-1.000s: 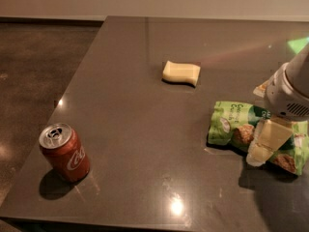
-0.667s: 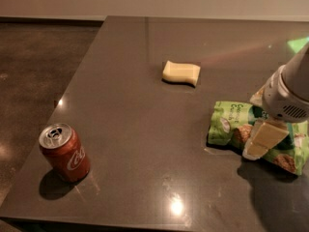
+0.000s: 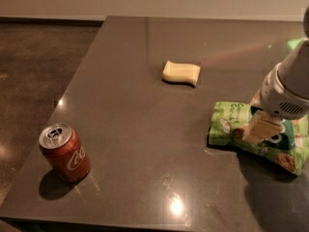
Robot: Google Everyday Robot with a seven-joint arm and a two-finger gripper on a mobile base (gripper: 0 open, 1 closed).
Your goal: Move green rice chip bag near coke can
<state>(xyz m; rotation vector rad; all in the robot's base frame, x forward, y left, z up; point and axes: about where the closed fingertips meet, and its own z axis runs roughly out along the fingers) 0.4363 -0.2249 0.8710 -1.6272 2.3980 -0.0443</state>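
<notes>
Camera view: your tool [image 3: 257, 131] is closing over the green chip bag [image 3: 228, 123]; you cannot tell whether it grips. The coke can [image 3: 65, 152] stands well apart from it on the surface [image 3: 140, 86].

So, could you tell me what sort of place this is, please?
Probably an indoor break room or test kitchen: a dark polished table, a bare concrete-looking floor, and snacks set out, a coke can and a green rice chip bag, with the gripper over the bag.

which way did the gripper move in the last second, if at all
Yes, slightly: the gripper moved down, toward the green rice chip bag.
</notes>
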